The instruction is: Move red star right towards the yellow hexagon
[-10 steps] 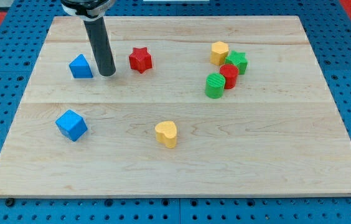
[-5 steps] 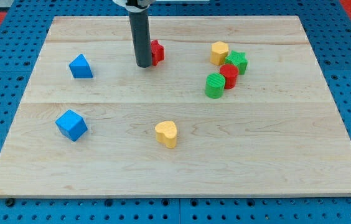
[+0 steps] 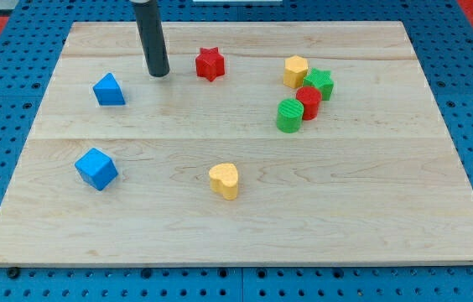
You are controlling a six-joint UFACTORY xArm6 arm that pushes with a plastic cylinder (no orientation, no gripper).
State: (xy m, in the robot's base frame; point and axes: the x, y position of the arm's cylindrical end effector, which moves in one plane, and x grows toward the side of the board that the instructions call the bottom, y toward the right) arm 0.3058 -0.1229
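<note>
The red star [image 3: 210, 64] lies on the wooden board near the view's top, left of centre. The yellow hexagon [image 3: 296, 71] lies to its right, at the top of a cluster of blocks. My tip [image 3: 158, 74] rests on the board left of the red star, apart from it by a clear gap. The tip stands between the red star and the blue triangular block [image 3: 108, 90].
A green star [image 3: 320, 83], a red cylinder [image 3: 308, 101] and a green cylinder [image 3: 289, 116] crowd just right of and below the yellow hexagon. A blue cube [image 3: 96, 169] lies at the left. A yellow heart [image 3: 225, 180] lies near the bottom centre.
The tip swept right and pushed the red star up and to the right. The tip then drew back to the left, leaving the star free.
</note>
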